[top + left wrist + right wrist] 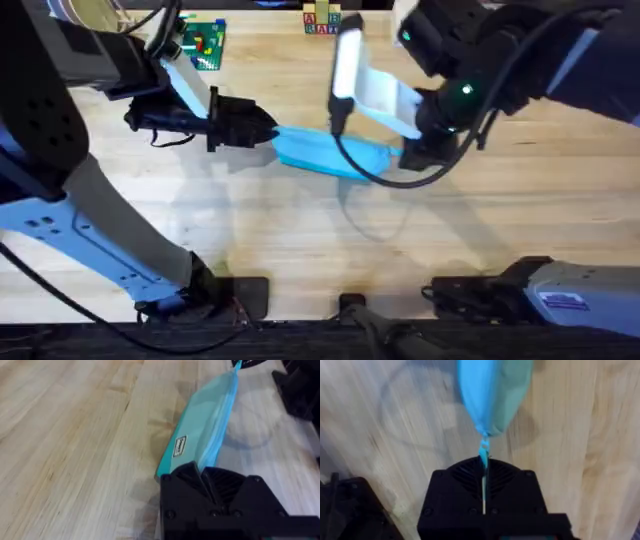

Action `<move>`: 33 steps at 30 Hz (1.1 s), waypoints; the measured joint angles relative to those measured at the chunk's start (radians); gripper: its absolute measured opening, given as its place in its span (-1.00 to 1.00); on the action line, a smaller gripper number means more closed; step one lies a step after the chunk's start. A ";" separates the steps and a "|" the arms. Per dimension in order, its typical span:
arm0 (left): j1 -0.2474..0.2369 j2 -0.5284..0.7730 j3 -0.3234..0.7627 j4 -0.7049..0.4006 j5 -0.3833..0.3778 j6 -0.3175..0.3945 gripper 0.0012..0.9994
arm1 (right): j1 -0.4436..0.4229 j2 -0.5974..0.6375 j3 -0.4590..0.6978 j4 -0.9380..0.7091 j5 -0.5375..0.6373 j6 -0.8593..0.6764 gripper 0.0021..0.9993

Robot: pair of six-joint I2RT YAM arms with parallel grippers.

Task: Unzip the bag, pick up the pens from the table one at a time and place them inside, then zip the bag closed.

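The light blue bag (330,153) is held stretched above the table (300,250) between my two grippers. My left gripper (268,130) is shut on the bag's left end; in the left wrist view the bag (205,420) runs away from that gripper (202,474), with a small label near the held end. My right gripper (412,152) is at the bag's right end. In the right wrist view the small teal pull tab (483,452) is pinched in the shut gripper (484,467), and the bag (492,395) hangs beyond it. The pens are out of view.
A green toy board (205,42) and coloured letter blocks (322,22) sit at the table's far edge. Both arm bases stand along the near edge. Bare wood lies in front of the bag.
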 joint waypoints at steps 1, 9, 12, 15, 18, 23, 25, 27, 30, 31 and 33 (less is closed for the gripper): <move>0.007 0.000 0.000 -0.002 0.000 0.000 -0.92 | -0.010 -0.003 -0.005 -0.012 0.020 -0.003 -0.94; 0.009 0.000 0.000 -0.004 -0.001 0.000 -0.92 | -0.046 -0.004 -0.005 -0.017 0.019 -0.011 -0.94; 0.009 0.000 0.000 -0.004 -0.002 0.000 -0.92 | -0.063 -0.004 -0.005 -0.023 -0.018 -0.014 -0.94; 0.009 0.000 0.000 -0.004 -0.004 0.000 -0.92 | -0.079 -0.003 -0.005 -0.025 -0.050 -0.015 -0.94; 0.010 0.000 0.000 -0.004 -0.005 0.000 -0.92 | -0.095 0.017 -0.005 -0.017 -0.081 -0.015 -0.94; 0.017 0.000 0.000 -0.003 -0.007 0.000 -0.92 | -0.126 0.119 -0.005 0.027 -0.112 -0.014 -0.94; 0.017 0.000 0.000 -0.003 -0.008 0.000 -0.92 | -0.138 0.148 -0.005 0.032 -0.117 -0.013 -0.94; 0.017 0.000 0.000 -0.003 -0.008 0.000 -0.92 | -0.153 0.177 -0.005 0.043 -0.120 -0.008 -0.94; 0.017 0.000 0.000 -0.003 -0.008 0.000 -0.92 | -0.176 0.204 -0.005 0.063 -0.125 0.005 -0.94; 0.017 0.000 0.000 -0.003 -0.008 0.000 -0.92 | -0.183 0.206 -0.005 0.063 -0.127 0.006 -0.94; 0.017 0.000 0.000 -0.003 -0.008 0.000 -0.92 | -0.194 0.205 -0.005 0.062 -0.135 0.011 -0.94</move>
